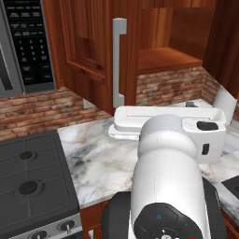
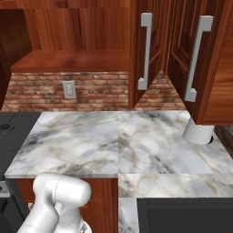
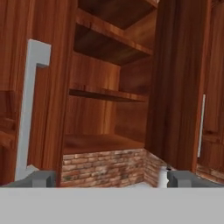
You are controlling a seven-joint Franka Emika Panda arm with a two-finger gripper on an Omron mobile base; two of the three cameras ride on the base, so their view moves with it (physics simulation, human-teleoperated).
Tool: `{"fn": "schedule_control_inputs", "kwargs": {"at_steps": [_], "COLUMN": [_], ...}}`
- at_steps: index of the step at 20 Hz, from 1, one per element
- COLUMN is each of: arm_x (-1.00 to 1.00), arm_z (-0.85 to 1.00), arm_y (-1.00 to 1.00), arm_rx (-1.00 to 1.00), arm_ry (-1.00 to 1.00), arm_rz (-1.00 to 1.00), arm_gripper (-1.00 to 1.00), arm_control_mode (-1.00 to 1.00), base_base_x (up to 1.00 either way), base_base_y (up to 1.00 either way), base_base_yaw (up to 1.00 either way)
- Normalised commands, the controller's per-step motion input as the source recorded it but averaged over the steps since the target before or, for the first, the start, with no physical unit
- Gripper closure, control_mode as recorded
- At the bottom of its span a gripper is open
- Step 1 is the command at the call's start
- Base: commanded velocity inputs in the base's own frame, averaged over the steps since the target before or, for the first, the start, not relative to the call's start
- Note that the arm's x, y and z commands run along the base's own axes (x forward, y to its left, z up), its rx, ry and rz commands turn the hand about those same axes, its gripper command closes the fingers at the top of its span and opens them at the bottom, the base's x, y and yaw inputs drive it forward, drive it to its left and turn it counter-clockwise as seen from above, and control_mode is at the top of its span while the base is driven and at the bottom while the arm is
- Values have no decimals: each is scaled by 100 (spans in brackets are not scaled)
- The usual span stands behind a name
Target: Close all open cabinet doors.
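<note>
My gripper (image 3: 109,178) hangs spread wide with nothing between its fingertips (image 3: 41,178), aimed into the open wall cabinet so I can pick a door to push; the left cabinet door (image 3: 19,87) swings out toward me with its silver bar handle (image 3: 29,109) near my left tip, and the right cabinet door (image 3: 177,83) stands ajar at the far right, so I judge neither closed yet; the microwave keypad (image 1: 29,44) at far left carries small white lettering, too fine to read.
</note>
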Motion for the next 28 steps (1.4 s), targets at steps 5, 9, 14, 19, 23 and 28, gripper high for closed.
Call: {"fn": "schedule_control_inputs", "kwargs": {"at_steps": [5,9,14,19,23,28], "arm_x": [27,42,35,28,29,33], "arm_z": [0,-1,-1,-5,-1,0], "arm_y": [23,25,26,23,16,16], "arm_rx": [0,-1,-1,0,0,0], "arm_ry": [0,0,1,0,2,6], "arm_rz": [-1,-6,-5,-7,-9,-10], "arm_gripper": [-100,-100,-100,-100,-100,-100], "arm_control_mode": [-100,-100,-100,-100,-100,-100], "base_base_x": [0,0,0,0,0,0], "base_base_y": [0,0,0,0,0,0], "base_base_yaw": [0,0,0,0,0,0]}}
